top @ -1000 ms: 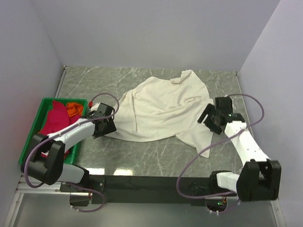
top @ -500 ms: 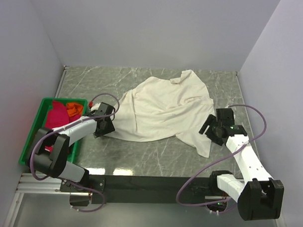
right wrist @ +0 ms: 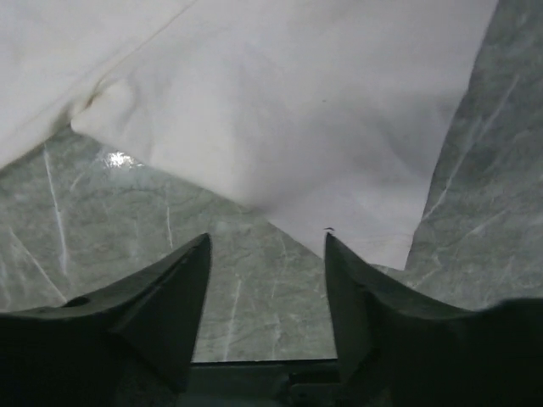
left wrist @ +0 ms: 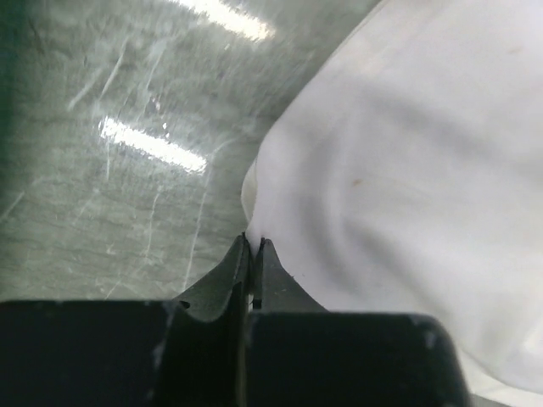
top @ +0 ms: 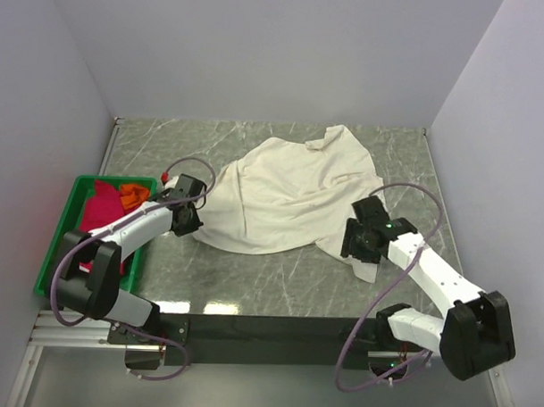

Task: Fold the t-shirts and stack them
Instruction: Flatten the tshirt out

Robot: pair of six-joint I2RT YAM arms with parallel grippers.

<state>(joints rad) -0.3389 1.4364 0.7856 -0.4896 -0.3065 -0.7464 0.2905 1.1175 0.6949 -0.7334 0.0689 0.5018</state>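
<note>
On the table centre, cream t-shirt lies crumpled, L gripper pressed together at its 8 o'clock hem (cloth caught? can't tell), R gripper spread over the 4 o'clock corner: pinch that corner deep, then lift both evenly.

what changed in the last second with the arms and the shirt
The left tool stayed at the left edge of the cream t-shirt and shut, apparently pinching it. The right tool swung nearer and leftward over the shirt's near right corner, jaws open. The shirt lies spread as before; the green crate and its pink t-shirt and orange t-shirt did not move.
</note>
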